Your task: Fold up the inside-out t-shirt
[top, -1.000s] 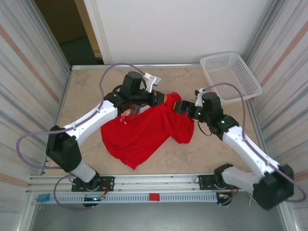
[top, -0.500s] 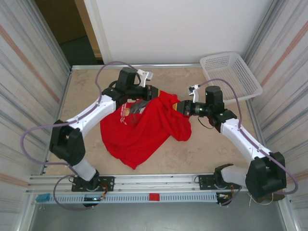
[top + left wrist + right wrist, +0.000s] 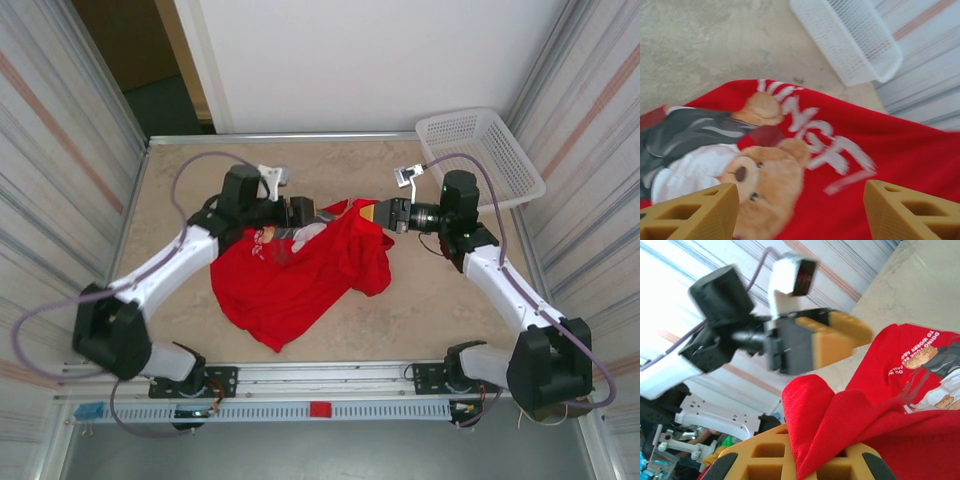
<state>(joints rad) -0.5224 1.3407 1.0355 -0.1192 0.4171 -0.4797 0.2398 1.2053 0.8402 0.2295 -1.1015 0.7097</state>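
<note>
the inside-out t-shirt [image 3: 300, 280] lies in a rumpled red heap in the middle of the surface [image 3: 180, 190], between the two arms, with its far edge drawn up toward the grippers. from above the folds hide how the sleeves and collar lie, and the left gripper [image 3: 308, 213] covers part of the far edge. the right gripper [image 3: 385, 213] is clamped tight on a bunched fold at the shirt's far right corner. the right wrist view shows this best: red cloth is squeezed up between the tan fingers [image 3: 737, 452], whose rear ends are cut off by the bottom edge. the left gripper's fingers [image 3: 695, 212] stand wide apart just over the print with nothing between them; whether they touch the cloth i cannot tell. the left wrist view shows a tan teddy bear [image 3: 767, 175] beside big white letters, blurred, perhaps "ngf". in the right wrist view small white writing above the bear reads partly "doing your" and "to worry"; the rest is too small. that view also catches the left gripper, blurred, against a striped wall [image 3: 850, 270]. a white mesh basket [image 3: 480, 155] sits at the surface's far right corner, apart from the shirt.
</note>
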